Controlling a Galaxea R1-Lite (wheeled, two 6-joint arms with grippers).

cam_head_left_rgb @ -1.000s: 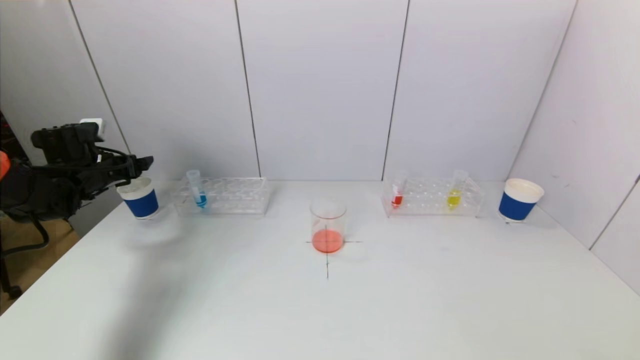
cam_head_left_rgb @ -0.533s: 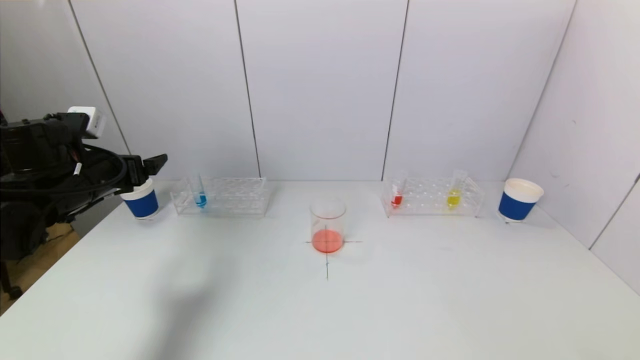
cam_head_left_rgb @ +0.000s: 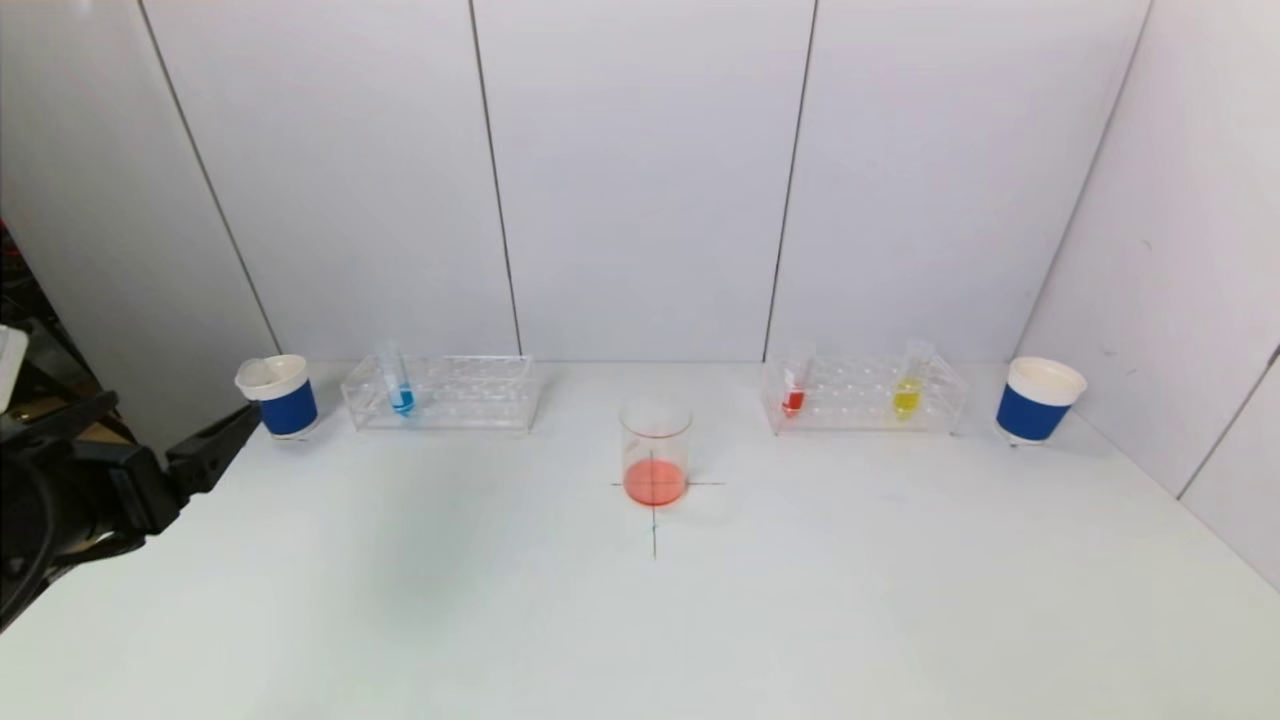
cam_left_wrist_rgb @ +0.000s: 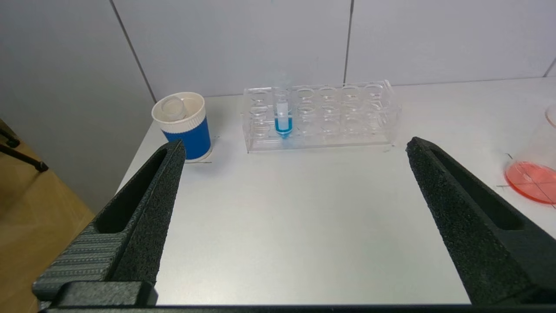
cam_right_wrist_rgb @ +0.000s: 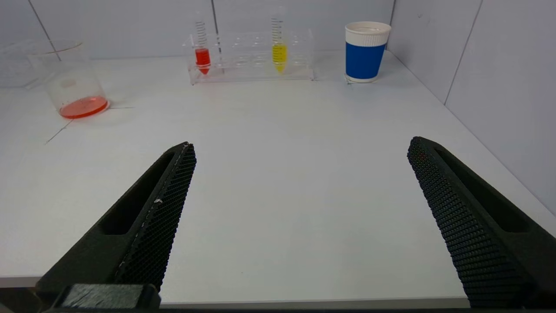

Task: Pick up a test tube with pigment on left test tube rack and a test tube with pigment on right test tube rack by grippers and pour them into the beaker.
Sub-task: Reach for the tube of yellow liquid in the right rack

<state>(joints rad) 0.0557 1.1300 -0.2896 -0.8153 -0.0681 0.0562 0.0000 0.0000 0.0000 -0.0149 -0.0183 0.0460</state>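
Your left gripper (cam_left_wrist_rgb: pixel 295 165) hangs high at the left edge of the table (cam_head_left_rgb: pixel 800 620) with fingers (cam_left_wrist_rgb: pixel 143 208) wide open and empty, and the right gripper (cam_right_wrist_rgb: pixel 299 174) waits near the front edge, fingers spread too. The blue test tube (cam_head_left_rgb: pixel 400 385) stands upright in the left rack (cam_head_left_rgb: pixel 470 392), the red tube (cam_head_left_rgb: pixel 795 388) and yellow tube (cam_head_left_rgb: pixel 908 385) in the right rack (cam_head_left_rgb: pixel 860 392), the beaker (cam_head_left_rgb: pixel 656 450) between them. Approach the blue tube level, take it above the rack, then lift straight up.

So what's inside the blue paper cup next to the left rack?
The left blue cup holds an empty clear test tube, its open mouth showing at the rim. The cup's wall hides the tube's lower part.
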